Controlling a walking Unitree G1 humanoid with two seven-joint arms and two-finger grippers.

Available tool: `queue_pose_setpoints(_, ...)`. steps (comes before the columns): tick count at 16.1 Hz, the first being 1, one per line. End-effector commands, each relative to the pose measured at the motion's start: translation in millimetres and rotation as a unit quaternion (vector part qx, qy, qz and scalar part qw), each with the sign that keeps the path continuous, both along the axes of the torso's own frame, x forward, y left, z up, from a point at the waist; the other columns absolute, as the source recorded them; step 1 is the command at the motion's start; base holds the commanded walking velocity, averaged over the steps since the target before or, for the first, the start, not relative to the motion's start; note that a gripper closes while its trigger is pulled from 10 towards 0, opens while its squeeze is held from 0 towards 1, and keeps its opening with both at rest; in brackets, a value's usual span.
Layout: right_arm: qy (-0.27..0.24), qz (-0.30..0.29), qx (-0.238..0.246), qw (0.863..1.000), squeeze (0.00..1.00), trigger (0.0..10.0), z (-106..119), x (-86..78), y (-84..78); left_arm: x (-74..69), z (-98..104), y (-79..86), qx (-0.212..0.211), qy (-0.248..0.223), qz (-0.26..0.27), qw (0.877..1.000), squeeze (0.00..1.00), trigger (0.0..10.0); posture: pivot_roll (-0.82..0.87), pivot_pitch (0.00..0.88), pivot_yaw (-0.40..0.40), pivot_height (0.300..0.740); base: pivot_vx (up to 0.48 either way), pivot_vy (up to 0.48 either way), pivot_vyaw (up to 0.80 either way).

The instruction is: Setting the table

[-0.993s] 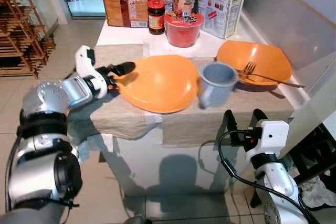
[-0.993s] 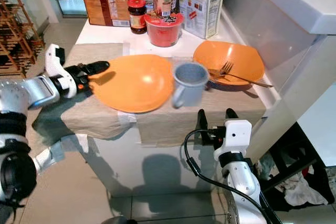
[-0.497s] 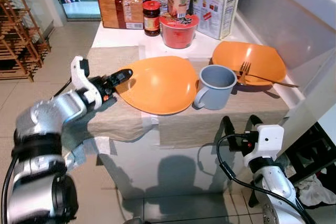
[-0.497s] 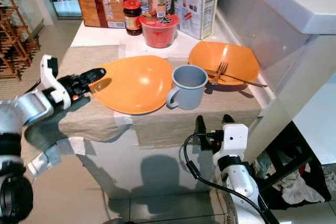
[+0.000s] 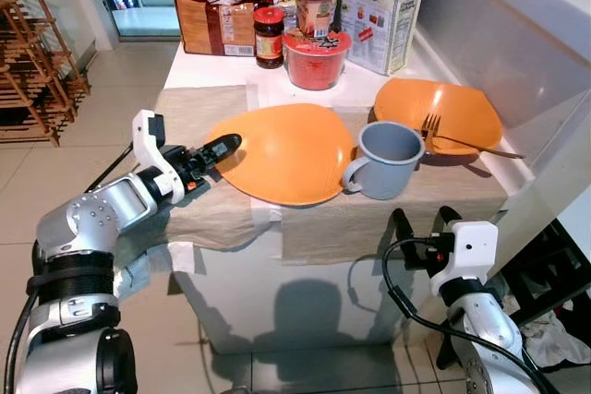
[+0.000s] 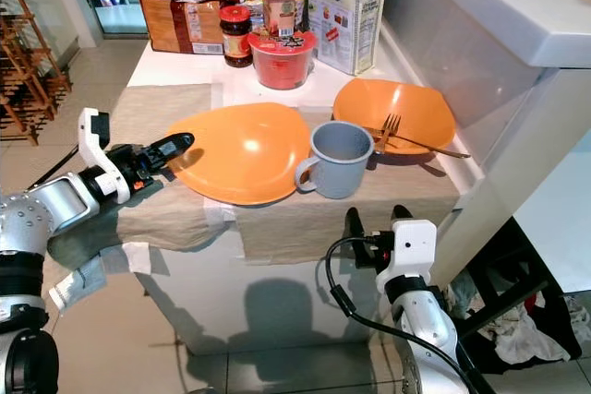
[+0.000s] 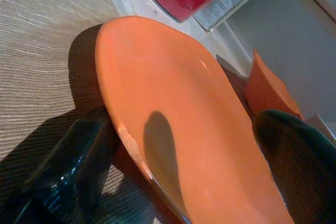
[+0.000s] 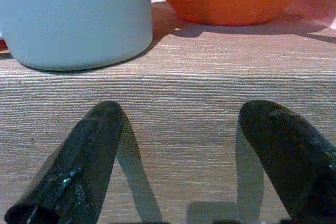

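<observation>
So we're looking at the big orange plate (image 5: 283, 152) lying on the beige cloth (image 5: 388, 219) over the table, and our left gripper (image 5: 214, 148) is sitting right at its near-left rim, around 9 o'clock of the plate. From the gripper the plate is stretching away toward 3 o'clock, with its longer side running left to right across the table, so we're guessing any move here is going to be a slide or tug along that line. In the left wrist view the fingers (image 7: 73, 161) are straddling the rim, one under the edge and one over the top, looking like they're wide open around it rather than pinching the plate, though whether there's any contact we can't really tell. The left arm is clearly the nearer one; our right gripper (image 6: 377, 220) is hovering spread wide and empty below the table's front edge, at about 5 o'clock of the plate. The plate itself is looking smooth, shallow and glossy, rounded-square, tilted up a bit at the edge by our left gripper. The grey mug (image 5: 386, 160) is standing just beside its 3 o'clock rim, and the second orange plate (image 5: 448, 110) with the fork (image 5: 443, 131) is lying past that.
</observation>
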State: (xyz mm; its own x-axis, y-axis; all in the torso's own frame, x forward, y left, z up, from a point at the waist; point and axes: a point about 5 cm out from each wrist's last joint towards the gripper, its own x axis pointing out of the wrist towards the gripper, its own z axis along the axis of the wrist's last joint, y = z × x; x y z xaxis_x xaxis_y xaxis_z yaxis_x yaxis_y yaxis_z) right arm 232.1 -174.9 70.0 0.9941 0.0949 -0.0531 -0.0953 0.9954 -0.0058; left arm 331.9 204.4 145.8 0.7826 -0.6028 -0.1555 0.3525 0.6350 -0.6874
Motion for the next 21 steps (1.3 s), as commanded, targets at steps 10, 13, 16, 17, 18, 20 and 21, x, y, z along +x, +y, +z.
queue_pose_setpoints(10, -0.007, 0.018, 0.005, 1.000, 0.00, 10.0, 5, 4.3, 10.1, -10.8, -57, -40.9, 0.042, 0.131, -0.037, 0.990, 0.00, 0.0, -0.06, 0.000, -0.012, 0.740, 0.000, 0.000, 0.00)
queue_pose_setpoints(13, -0.009, 0.018, 0.005, 1.000, 0.00, 10.0, 7, 4.4, 11.4, -0.3, -54, -23.8, 0.082, 0.112, 0.024, 0.990, 0.00, 0.0, -0.06, 0.000, -0.011, 0.740, 0.000, 0.000, 0.00)
queue_pose_setpoints(16, -0.011, 0.019, 0.006, 1.000, 0.00, 10.0, 9, 4.5, 12.1, 10.0, -51, -9.3, 0.100, 0.103, 0.096, 0.985, 0.00, 0.0, -0.06, 0.000, -0.009, 0.740, 0.000, 0.000, 0.00)
queue_pose_setpoints(17, -0.011, 0.019, 0.006, 1.000, 0.00, 10.0, 9, 4.4, 12.1, 10.4, -51, -8.4, 0.102, 0.102, 0.102, 0.984, 0.00, 0.0, -0.06, 0.000, -0.009, 0.740, 0.000, 0.000, 0.00)
queue_pose_setpoints(18, -0.011, 0.019, 0.007, 1.000, 0.00, 10.0, 10, 4.3, 12.0, 10.6, -51, -8.1, 0.102, 0.102, 0.103, 0.984, 0.00, 0.0, -0.06, 0.000, -0.009, 0.740, 0.000, 0.000, 0.00)
queue_pose_setpoints(20, -0.009, 0.020, 0.006, 1.000, 0.00, 10.0, 9, 4.5, 11.3, 11.5, -55, -3.6, 0.122, 0.108, 0.120, 0.979, 0.00, 0.0, -0.06, 0.000, -0.012, 0.740, 0.000, 0.000, 0.00)
queue_pose_setpoints(21, -0.009, 0.020, 0.006, 1.000, 0.00, 10.0, 9, 4.5, 11.1, 11.9, -56, -3.5, 0.123, 0.107, 0.122, 0.979, 0.00, 0.0, -0.06, 0.000, -0.012, 0.740, 0.000, 0.000, 0.00)
